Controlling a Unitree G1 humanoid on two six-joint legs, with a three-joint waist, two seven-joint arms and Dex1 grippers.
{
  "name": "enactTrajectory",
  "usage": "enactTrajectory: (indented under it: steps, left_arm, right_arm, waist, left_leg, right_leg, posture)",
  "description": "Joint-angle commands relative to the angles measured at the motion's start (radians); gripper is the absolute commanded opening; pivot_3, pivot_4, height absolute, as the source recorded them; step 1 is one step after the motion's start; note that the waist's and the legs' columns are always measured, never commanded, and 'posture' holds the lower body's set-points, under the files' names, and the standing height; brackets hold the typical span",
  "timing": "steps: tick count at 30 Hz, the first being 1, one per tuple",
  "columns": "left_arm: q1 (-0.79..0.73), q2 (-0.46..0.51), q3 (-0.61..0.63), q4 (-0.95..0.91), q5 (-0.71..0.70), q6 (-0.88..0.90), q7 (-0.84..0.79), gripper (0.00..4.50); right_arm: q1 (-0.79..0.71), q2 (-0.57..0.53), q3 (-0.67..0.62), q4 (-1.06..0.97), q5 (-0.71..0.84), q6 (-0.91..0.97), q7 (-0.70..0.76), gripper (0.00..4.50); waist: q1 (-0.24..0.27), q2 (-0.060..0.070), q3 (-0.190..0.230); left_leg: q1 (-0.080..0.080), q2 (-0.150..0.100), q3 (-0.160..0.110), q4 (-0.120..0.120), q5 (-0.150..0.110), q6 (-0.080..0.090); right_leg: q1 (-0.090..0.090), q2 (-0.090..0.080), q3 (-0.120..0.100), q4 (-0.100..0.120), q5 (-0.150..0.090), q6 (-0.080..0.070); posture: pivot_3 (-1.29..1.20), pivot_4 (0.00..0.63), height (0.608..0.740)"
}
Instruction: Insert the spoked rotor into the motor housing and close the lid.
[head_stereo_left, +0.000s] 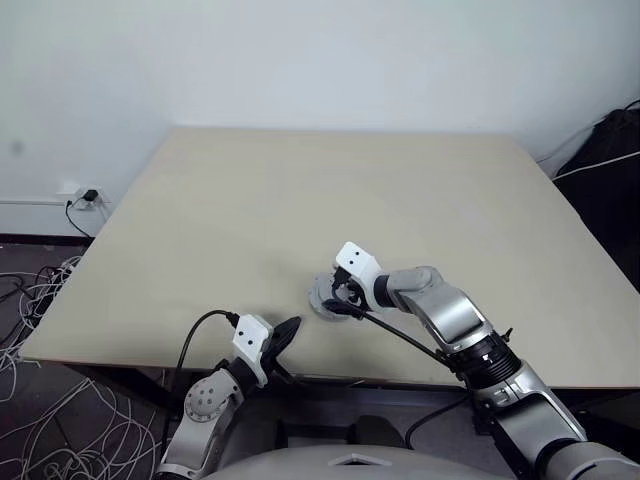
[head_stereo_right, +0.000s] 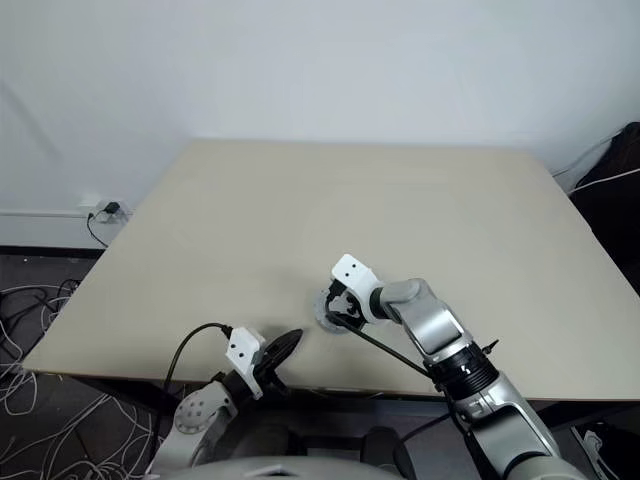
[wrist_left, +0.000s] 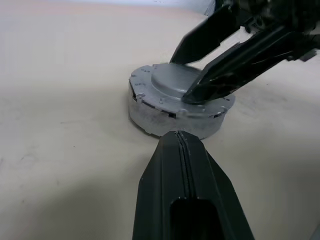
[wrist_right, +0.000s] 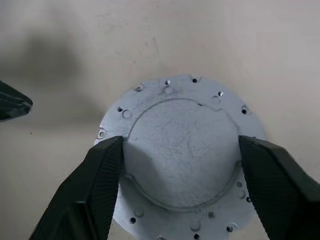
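The lid (head_stereo_left: 320, 297), a pale silver-grey disc with a raised smooth hub and a flange with small holes, lies flat on the motor housing near the table's front edge. Under the flange, a pale grey round wall (wrist_left: 165, 120) shows in the left wrist view. My right gripper (wrist_right: 181, 150) points down over the lid, its two fingers (wrist_left: 210, 82) set against opposite sides of the hub. My left gripper (head_stereo_left: 290, 328) is shut and empty. It is level at the table's front edge, its tip (wrist_left: 177, 137) just short of the lid's side. The spoked rotor is hidden.
The beige table (head_stereo_left: 300, 200) stretches far and wide behind the lid. Its front edge runs just below both grippers. Loose cables (head_stereo_left: 40, 300) lie on the floor at the left, and a wall socket (head_stereo_left: 85, 197) is there too. Dark gear (head_stereo_left: 610, 160) stands at the right.
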Motion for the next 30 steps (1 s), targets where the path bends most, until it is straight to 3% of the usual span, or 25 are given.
enactTrajectory:
  steps: [1,12,20,30]
  left_arm:
    - [0.002,-0.002,-0.016,-0.114,0.0,0.047,0.019,0.0]
    - [0.001,-0.009,-0.098,-0.455,0.015,0.357,0.135,0.0]
    - [-0.016,-0.008,-0.136,-0.58,0.013,0.492,0.197,0.0]
    - [0.029,0.045,-0.023,-0.391,0.032,0.284,0.191,0.0]
  right_arm:
    - [-0.016,-0.002,0.001,-0.007,0.002,-0.005,0.001,3.29]
    - [-0.014,0.006,-0.008,-0.01,0.018,0.054,-0.01,3.29]
    - [-0.011,0.001,0.009,-0.01,0.014,0.066,-0.025,3.29]
    - [0.001,0.002,0.018,-0.032,0.015,0.07,-0.035,3.29]
  waist:
    - [0.0,0.0,0.0]
    - [0.0,0.0,-0.001]
    - [0.0,-0.001,-0.001]
    - [0.001,-0.001,-0.001]
  left_leg:
    - [0.0,0.0,0.0,0.0,0.0,0.0]
    - [0.0,-0.001,0.0,0.0,0.0,0.0]
    - [0.0,-0.001,-0.001,0.001,0.0,0.001]
    - [0.001,-0.001,-0.001,0.002,0.0,0.001]
  right_leg:
    - [0.0,0.0,0.0,0.0,0.0,0.0]
    - [0.0,0.0,0.0,0.0,0.0,0.0]
    - [0.001,0.001,-0.001,0.0,0.0,0.0]
    - [0.002,0.002,-0.003,0.0,0.0,0.0]
  posture:
    - [0.0,0.0,0.74]
    - [0.0,0.0,0.74]
    - [0.0,0.0,0.74]
    - [0.0,0.0,0.74]
